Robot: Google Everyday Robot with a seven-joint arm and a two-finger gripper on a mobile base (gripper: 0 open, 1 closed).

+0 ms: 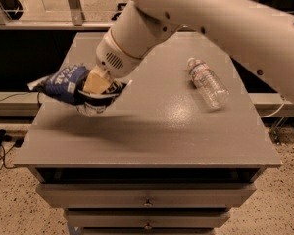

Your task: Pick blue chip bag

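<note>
The blue chip bag (68,84) is dark blue foil with white lettering. It hangs in the air above the left part of the grey table (152,131), held crumpled and tilted. My gripper (95,84) is at the end of the big white arm and is shut on the bag's right half, with a tan finger (97,82) pressed into the foil. The bag's shadow lies on the tabletop below it. The bag's left end sticks out past the table's left edge.
A clear plastic water bottle (208,82) lies on its side at the table's right. The table has drawers (147,199) under its front edge. The white arm (220,18) spans the upper right. A cable lies on the floor at the left.
</note>
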